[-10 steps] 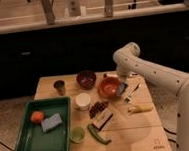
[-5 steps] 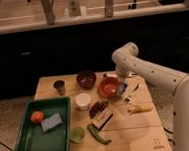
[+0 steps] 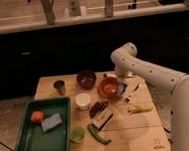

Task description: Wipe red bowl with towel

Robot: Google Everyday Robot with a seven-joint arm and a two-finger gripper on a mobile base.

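Observation:
The red bowl (image 3: 108, 87) sits on the wooden table (image 3: 144, 135), right of centre near the back. My arm bends over from the right and comes down so that my gripper (image 3: 119, 81) hangs at the bowl's right rim. A small pale bluish cloth, apparently the towel (image 3: 122, 90), shows just below the gripper against the bowl's right side. I cannot tell whether the gripper holds it.
A dark bowl (image 3: 86, 79) and dark cup (image 3: 60, 86) stand behind-left. A white cup (image 3: 82, 101), dark snack pile (image 3: 97, 109), boxed bar (image 3: 102, 119), green cup (image 3: 77, 135), green pepper (image 3: 97, 135), banana (image 3: 140, 108). Green tray (image 3: 24, 147) at left holds an orange and sponge.
My arm has shifted slightly left, bringing the gripper closer to the red bowl's right rim. Nothing else on the table has moved.

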